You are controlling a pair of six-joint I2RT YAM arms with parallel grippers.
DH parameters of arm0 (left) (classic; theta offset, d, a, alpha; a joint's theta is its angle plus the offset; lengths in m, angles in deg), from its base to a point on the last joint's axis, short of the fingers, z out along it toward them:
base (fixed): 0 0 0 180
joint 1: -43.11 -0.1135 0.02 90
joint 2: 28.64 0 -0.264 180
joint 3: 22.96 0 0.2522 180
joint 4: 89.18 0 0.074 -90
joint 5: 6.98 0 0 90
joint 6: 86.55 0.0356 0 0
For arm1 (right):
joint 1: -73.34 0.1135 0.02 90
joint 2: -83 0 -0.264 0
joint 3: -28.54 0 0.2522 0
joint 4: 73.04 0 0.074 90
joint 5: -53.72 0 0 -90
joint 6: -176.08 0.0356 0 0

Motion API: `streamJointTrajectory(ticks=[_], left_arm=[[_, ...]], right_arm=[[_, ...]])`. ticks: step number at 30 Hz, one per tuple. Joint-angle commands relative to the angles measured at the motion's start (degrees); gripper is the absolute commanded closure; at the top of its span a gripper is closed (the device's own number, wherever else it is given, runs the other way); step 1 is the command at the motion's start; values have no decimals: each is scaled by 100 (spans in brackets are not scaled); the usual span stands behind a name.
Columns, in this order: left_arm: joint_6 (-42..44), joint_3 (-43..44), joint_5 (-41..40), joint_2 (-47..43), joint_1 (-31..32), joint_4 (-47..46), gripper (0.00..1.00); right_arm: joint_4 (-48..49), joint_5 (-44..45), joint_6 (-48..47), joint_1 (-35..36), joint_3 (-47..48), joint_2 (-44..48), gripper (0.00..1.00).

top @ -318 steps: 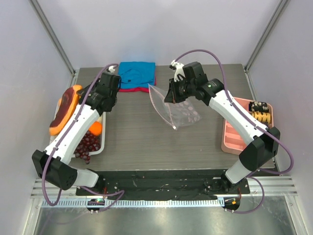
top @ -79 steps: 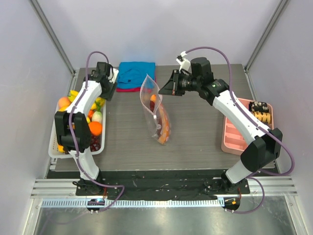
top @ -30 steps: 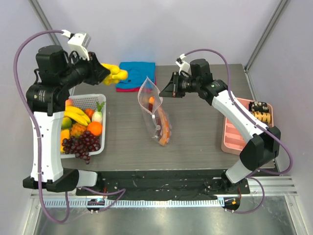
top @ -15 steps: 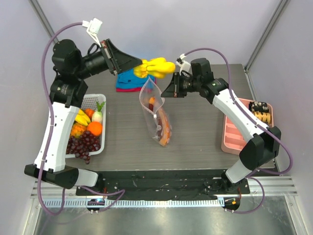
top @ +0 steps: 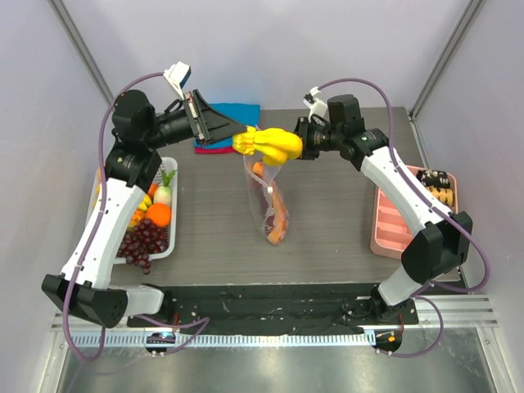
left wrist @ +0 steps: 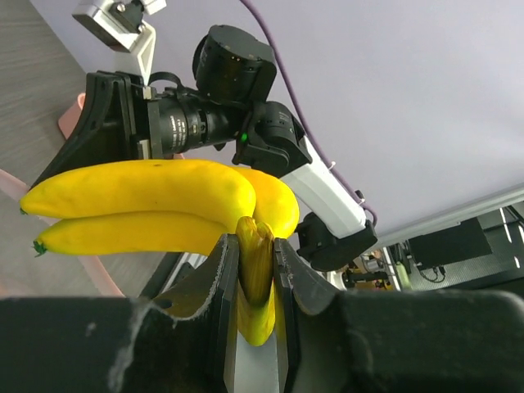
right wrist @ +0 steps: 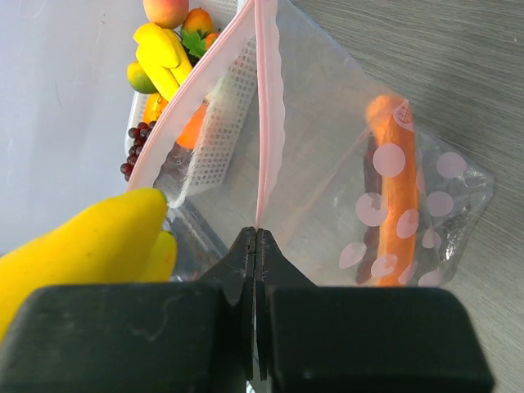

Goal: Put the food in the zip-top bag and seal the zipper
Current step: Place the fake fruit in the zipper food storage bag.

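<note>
Top external view: left fingers (left wrist: 228,274) pinch the banana bunch (top: 270,145) by its stem, just above the zip-top bag (top: 273,205). Right fingers (right wrist: 247,254), pressed together on the zipper (right wrist: 267,123), hold the bag's mouth up off the tabletop (top: 327,246). A hot dog (right wrist: 395,188) lies inside. White basket (top: 169,246) with grapes (top: 139,239) stands left, blue cloth (top: 233,115) behind, pink tray (top: 391,233) right.

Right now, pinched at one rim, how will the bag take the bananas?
Zip-top bag likely floppy: thin crinkled film pinched by the right gripper. Mouth may collapse; only one rim pinched. Hot dog weighs the bottom, probably steadying it.
</note>
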Motion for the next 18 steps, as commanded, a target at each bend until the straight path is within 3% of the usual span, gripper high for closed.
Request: streamJointTrajectory(ticks=[1, 5, 11, 18], left_arm=[[70, 17, -108, -353, -299, -32, 100], [176, -124, -206, -388, -668, 330, 100], [185, -633, -83, -379, -713, 471, 100], [-482, -775, 48, -397, -696, -434, 100]], right_arm=[[32, -119, -10, 0, 131, 140, 99], [32, -128, -54, 9, 123, 201, 99], [49, -172, -55, 0, 149, 184, 99], [137, -207, 7, 0, 140, 157, 99]])
